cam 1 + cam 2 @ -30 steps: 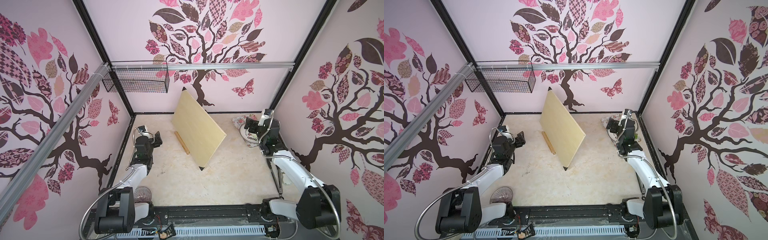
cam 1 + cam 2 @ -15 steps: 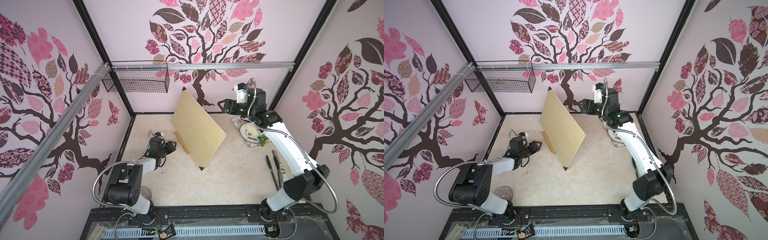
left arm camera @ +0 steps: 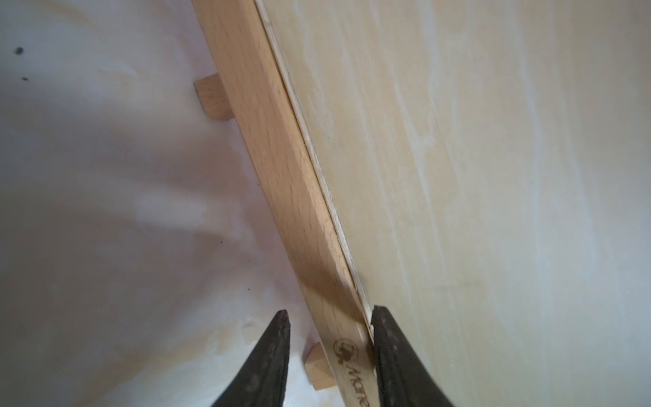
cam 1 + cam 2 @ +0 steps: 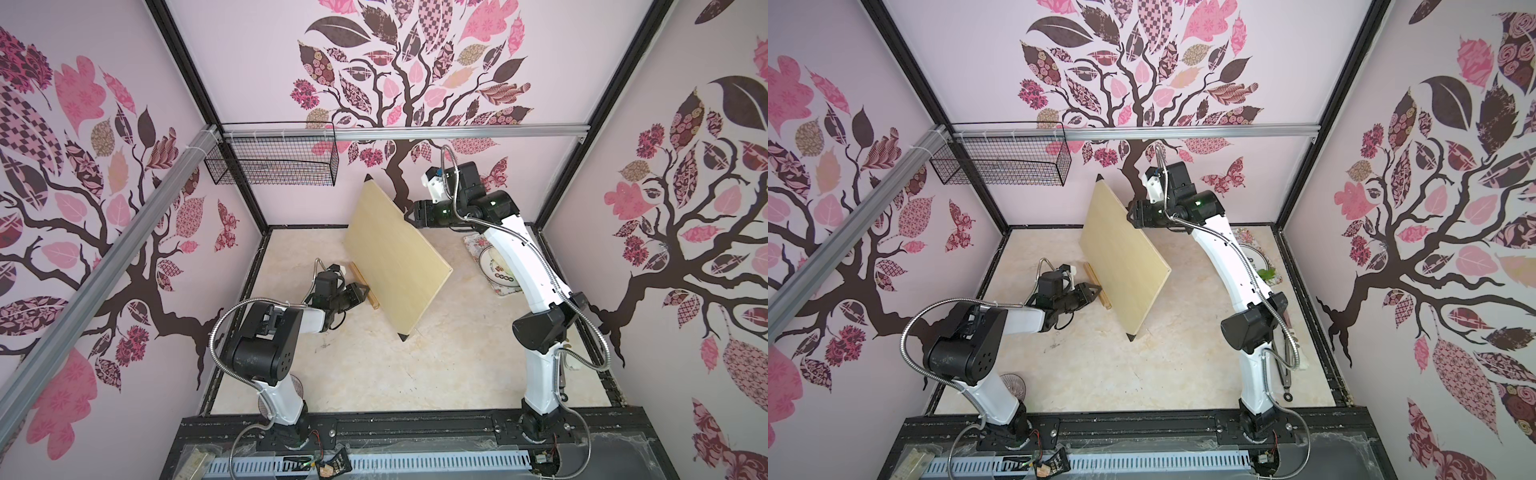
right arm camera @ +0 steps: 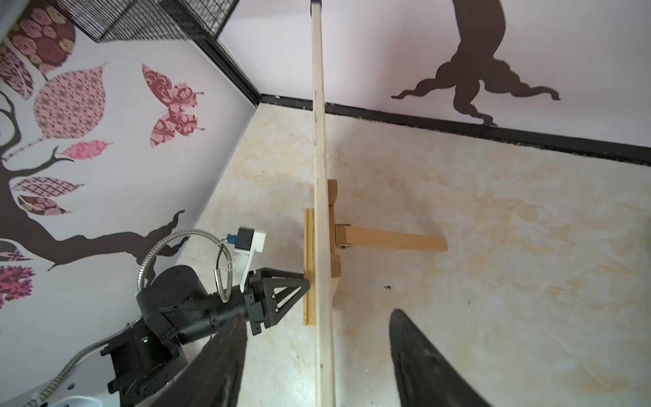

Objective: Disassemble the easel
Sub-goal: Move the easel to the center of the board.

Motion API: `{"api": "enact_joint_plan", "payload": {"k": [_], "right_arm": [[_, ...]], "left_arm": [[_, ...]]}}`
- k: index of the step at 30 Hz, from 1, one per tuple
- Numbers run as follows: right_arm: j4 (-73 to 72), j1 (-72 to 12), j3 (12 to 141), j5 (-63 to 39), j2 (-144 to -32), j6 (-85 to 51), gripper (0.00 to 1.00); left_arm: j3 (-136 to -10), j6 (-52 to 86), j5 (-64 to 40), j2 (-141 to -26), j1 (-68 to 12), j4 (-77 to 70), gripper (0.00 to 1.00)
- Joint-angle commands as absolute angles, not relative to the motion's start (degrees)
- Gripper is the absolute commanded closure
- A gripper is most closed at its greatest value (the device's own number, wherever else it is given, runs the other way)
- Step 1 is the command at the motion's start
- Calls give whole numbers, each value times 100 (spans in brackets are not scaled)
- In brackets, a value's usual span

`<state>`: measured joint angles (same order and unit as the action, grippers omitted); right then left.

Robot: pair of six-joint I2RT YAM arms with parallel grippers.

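The easel stands mid-table, mostly hidden behind a pale plywood board (image 4: 395, 257) (image 4: 1121, 257) leaning on it. Its ledge (image 4: 365, 286) (image 3: 281, 158) shows at the board's foot, and its rear leg (image 5: 391, 241) shows in the right wrist view. My left gripper (image 4: 365, 289) (image 3: 329, 310) is open and straddles the ledge a little nearer than its middle. One finger touches the seam between ledge and board; the other stands off the slat. My right gripper (image 4: 409, 214) (image 5: 317, 313) is open astride the board's upper edge (image 5: 318, 141), with a gap on each side.
A black wire basket (image 4: 274, 162) hangs on the back-left wall. A plate on a floral mat (image 4: 494, 270) lies at the right, under the right arm. Tongs (image 4: 1283, 361) lie along the right edge. A round ribbed object (image 4: 1013, 384) sits by the left arm's base.
Both arms have swung in from the sides. The left has reached the easel's ledge and the right the board's top edge. Both pairs of jaws have narrowed.
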<state>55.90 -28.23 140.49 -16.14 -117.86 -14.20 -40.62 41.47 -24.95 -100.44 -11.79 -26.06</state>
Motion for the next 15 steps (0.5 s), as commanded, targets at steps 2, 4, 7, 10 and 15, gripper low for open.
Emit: {"api": "enact_joint_plan", "payload": {"k": [2,4,7,10,15], "right_arm": [[6241,-2869,14227,-1437,-11999,-1235,39],[6207,-2870,14176,-1525,-12002,-1206,41],[6263,-2869,14174,-1491,-12033,-1148,43],[6293,-2861,14140,-1208,-12022,-1151,45],[6302,-2794,14050,-1090,-11983,-1210,48]], "left_arm": [[-4307,4210,-2597,-10321,-1213,-2590,70],[-4402,4218,-2644,-10415,-1223,-2589,72],[-4567,4237,-2661,-10556,-1261,-2587,74],[-4804,4241,-2603,-10722,-1327,-2577,77],[-5388,4179,-2584,-11061,-1484,-2406,81]]}}
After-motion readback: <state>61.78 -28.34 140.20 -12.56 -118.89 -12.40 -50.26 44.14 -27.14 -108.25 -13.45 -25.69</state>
